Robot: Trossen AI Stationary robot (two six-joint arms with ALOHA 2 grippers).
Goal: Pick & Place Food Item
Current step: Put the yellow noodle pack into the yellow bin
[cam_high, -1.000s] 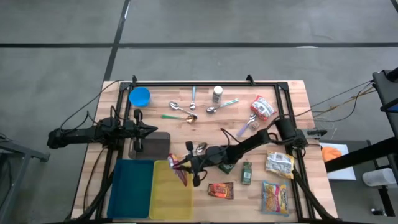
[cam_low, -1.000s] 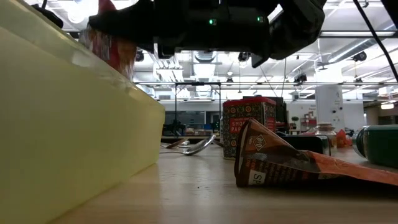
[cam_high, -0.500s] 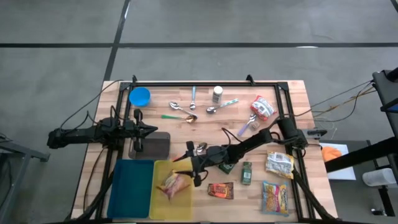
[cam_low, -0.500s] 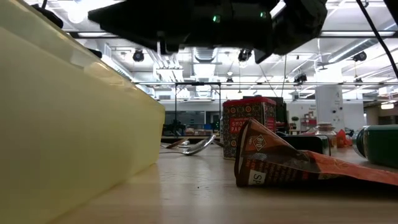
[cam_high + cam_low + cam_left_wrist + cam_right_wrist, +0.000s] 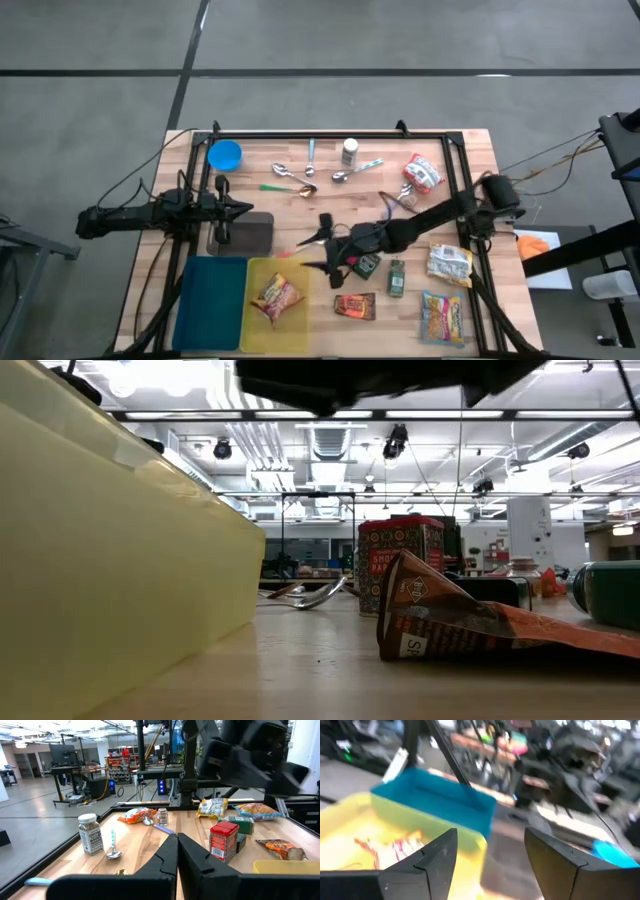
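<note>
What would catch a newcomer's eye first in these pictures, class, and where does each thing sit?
First, the yellow bin at the table's near edge beside a blue bin, with a snack packet lying inside it. Next, the right gripper, open and empty, above the table just beyond that bin. Spoons and packets are scattered over the rest of the table.

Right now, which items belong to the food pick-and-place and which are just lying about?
In play: snack packet in yellow bin; open right claw; remaining packets.
Lying about: spoons, blue bowl, shaker jar, blue bin.
</note>
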